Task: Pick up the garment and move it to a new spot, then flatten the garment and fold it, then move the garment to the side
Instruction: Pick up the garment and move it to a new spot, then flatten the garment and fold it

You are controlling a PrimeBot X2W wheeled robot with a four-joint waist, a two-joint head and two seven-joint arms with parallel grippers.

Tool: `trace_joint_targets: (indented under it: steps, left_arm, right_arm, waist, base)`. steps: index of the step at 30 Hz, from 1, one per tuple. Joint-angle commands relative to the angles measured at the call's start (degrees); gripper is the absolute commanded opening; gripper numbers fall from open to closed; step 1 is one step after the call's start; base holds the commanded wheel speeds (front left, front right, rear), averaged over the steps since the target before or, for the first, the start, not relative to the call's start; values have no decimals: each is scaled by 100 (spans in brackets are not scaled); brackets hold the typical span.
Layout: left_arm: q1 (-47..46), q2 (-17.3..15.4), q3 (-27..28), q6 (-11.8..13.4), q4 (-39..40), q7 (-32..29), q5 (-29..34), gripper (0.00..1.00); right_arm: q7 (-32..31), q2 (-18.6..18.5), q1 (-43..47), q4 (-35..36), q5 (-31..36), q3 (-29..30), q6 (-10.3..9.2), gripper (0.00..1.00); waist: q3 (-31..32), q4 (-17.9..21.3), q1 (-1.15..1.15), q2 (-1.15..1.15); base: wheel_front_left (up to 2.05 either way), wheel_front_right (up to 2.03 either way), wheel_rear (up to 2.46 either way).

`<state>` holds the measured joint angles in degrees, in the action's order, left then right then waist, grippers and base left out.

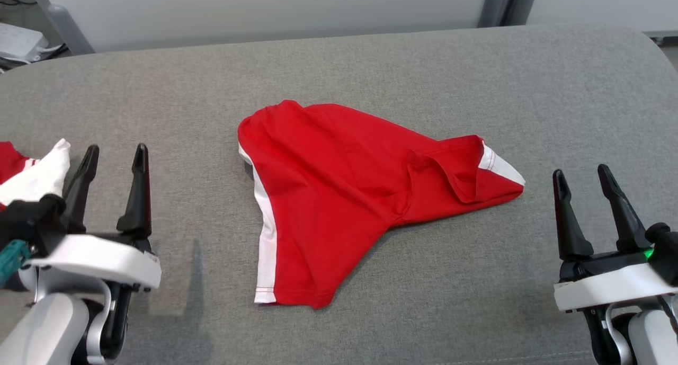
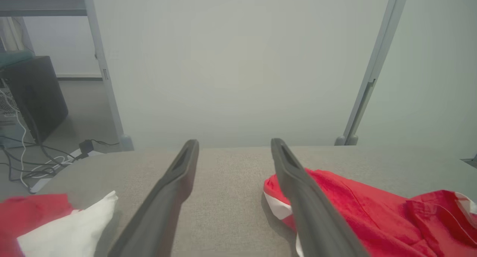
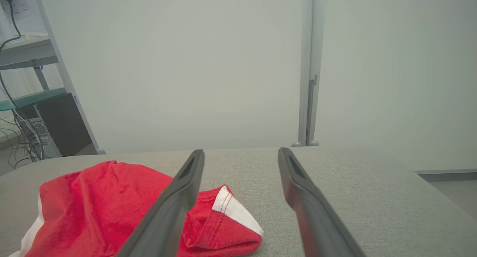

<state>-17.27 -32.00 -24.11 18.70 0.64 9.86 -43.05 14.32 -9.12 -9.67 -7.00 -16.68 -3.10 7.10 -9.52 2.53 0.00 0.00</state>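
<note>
— Jaws on both arms?
— Spread wide, holding nothing. In the head view the left gripper [image 1: 117, 149] is at 8 o'clock and the right gripper [image 1: 581, 172] at 4 o'clock.
— Garment?
— The red, white-trimmed garment [image 1: 339, 195] lies rumpled mid-view on the grey fabric surface [image 1: 424, 68], apart from both grippers. Another red-and-white cloth [image 1: 37, 177] lies at 9 o'clock.
— Room?
— Pale partition panels [image 2: 238, 63] stand at 12 o'clock. In the left wrist view a black computer tower [image 2: 35, 96] and floor cables [image 2: 37, 163] are at 9 o'clock.

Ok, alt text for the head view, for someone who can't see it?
A crumpled red garment with white trim lies on a grey surface. The left pincer and right pincer sit open at the lower corners, clear of it. A second cloth lies far left.
</note>
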Motion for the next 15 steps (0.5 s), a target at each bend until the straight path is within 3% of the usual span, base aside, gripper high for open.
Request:
trace_joint_targets:
  steps: [1,15]
  left_arm:
    - [60,-247,317,-6,256,104,-86,100]
    - [1080,-264,456,-145,348,450,-7,100]
  right_arm:
    - [34,-76,43,184,61,-166,39,100]
    - [-133,89,602,369,298,-153,39,100]
  waist:
    - [103,-96,0,0]
    - [595,-170,0,0]
  base:
    - [0,0,0]
    - [0,0,0]
